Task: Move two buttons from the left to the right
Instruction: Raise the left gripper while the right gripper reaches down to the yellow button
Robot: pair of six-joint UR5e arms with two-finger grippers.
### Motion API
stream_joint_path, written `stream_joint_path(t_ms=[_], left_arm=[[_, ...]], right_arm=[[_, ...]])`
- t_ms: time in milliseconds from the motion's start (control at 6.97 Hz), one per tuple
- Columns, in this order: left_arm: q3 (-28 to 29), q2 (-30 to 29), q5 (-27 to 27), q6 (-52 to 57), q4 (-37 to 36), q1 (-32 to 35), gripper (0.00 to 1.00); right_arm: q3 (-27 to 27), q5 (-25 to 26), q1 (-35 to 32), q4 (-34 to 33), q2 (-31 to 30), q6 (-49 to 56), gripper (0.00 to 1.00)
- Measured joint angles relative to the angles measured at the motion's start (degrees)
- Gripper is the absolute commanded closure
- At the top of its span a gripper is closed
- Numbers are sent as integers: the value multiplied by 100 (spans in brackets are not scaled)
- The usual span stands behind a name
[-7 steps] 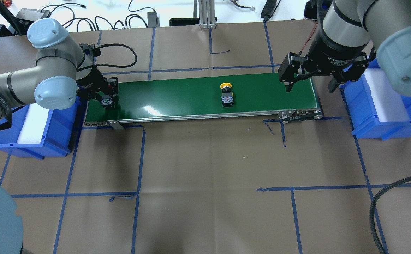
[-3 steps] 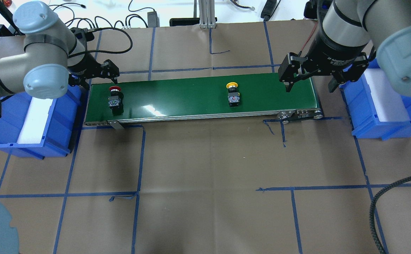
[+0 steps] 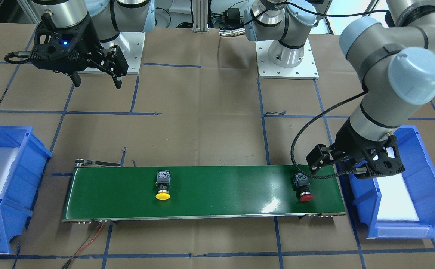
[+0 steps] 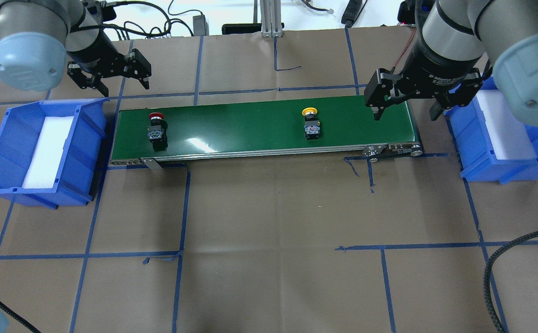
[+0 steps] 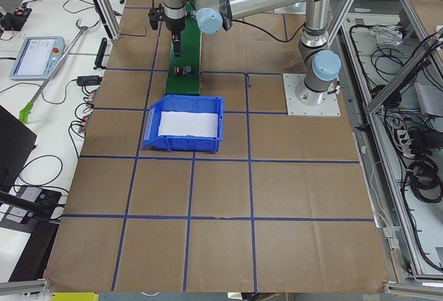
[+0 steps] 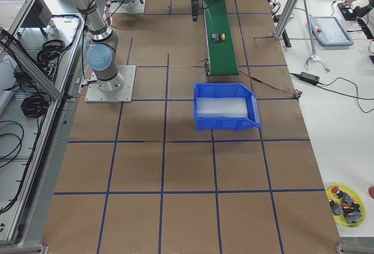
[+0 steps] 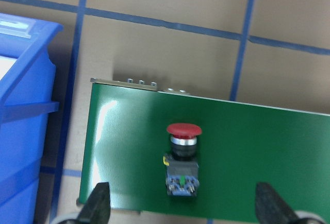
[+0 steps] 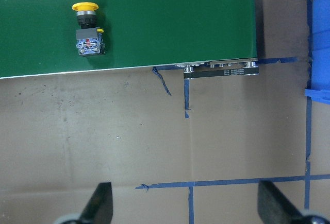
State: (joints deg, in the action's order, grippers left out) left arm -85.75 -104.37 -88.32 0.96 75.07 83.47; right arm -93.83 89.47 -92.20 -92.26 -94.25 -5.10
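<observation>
Two buttons, both on the green belt (image 3: 221,190), neither in the right bin (image 3: 30,194) yet.

Front view: red button (image 3: 302,188) lies near the belt end by the counter's left edge. The yellow button (image 3: 163,185) is approx mid-belt, nearer the right edge. My left gripper (image 3: 335,171) hangs over that left belt end, spread wide, nothing in it. My right gripper (image 3: 98,83) hangs high, also spread & empty.

Overhead: both look to lie on their sides, caps toward the operators' edge, bodies toward the robot. The right gripper sits over bare counter on the robot's side of the belt, well apart from the yellow one. The left bin (image 4: 1,152) & right bin flank the belt ends, each w/ a white pad inside.

Left side view: too small to judge jaws. The red button just shows on the belt beyond the left bin.

Right side view: yellow button on the belt, right bin at its end.

Left wrist cam: red button below & between my fingertips (image 7: 98,203), untouched.

Right wrist cam: yellow button sits off toward the counter's left edge, well apart from the fingertips.

Handling, my guess: small, light, rigid plastic. The domed cap is smooth & prob slips, so I'd pinch the squarish black-grey body across its flat sides.

In the way: bin walls just beside the belt ends, the belt's roller frame (image 4: 391,150), & the braided cable (image 4: 486,282) at the near right corner.
</observation>
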Motion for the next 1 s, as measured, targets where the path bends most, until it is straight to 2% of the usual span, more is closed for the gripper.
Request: stream_joint_path(t_ms=[287,430,1004], left_arm=[[355,241,-31,194,744,345,0],[354,399,-39,214,976,425,0],[20,887,-214,220,1186,467,0]], right_arm=[[-25,-7,1,-54,118,6,0],[-41,-18,13,-229,342,10,0],[-70,-37,50,-1873,1350,9,0]])
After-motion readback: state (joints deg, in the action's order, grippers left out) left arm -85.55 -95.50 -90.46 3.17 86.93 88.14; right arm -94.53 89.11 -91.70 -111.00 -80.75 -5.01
